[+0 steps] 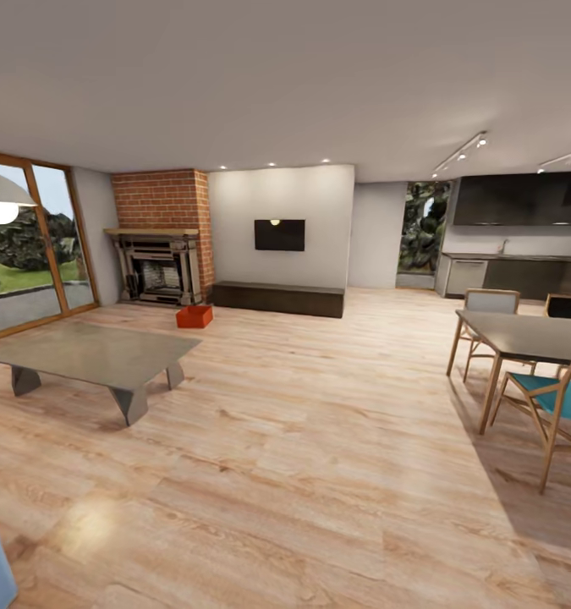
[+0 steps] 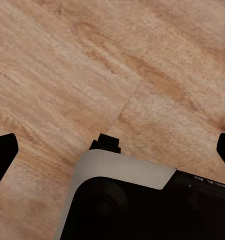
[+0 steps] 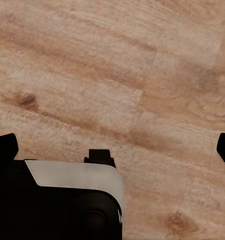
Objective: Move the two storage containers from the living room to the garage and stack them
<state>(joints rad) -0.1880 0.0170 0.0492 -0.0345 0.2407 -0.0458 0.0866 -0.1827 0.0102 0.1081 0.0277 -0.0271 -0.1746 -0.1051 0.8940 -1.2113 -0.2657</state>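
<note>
- The left claw (image 2: 112, 150), with black fingertips (image 2: 3, 152) seen at both edges of the left wrist view, is held wide apart and nothing is gripped.
- The right claw (image 3: 112, 150) is likewise spread, its black fingertips (image 3: 4, 146) set far apart.
- Both claws are pointed down at the light wood-plank floor (image 2: 92, 60).

We see a bright, evenly lit room. Daylight comes through the glass doors (image 1: 31, 245) at far left, and small ceiling spots (image 1: 272, 164) glow above the far wall. A soft glare patch lies on the wood floor (image 1: 86, 524) near us. The dining table (image 1: 530, 334) and chairs (image 1: 556, 402) cast a broad, soft shadow. Straight lines bow toward the head view's edges. Both wrist views look slightly soft, the floor grain smeared.
</note>
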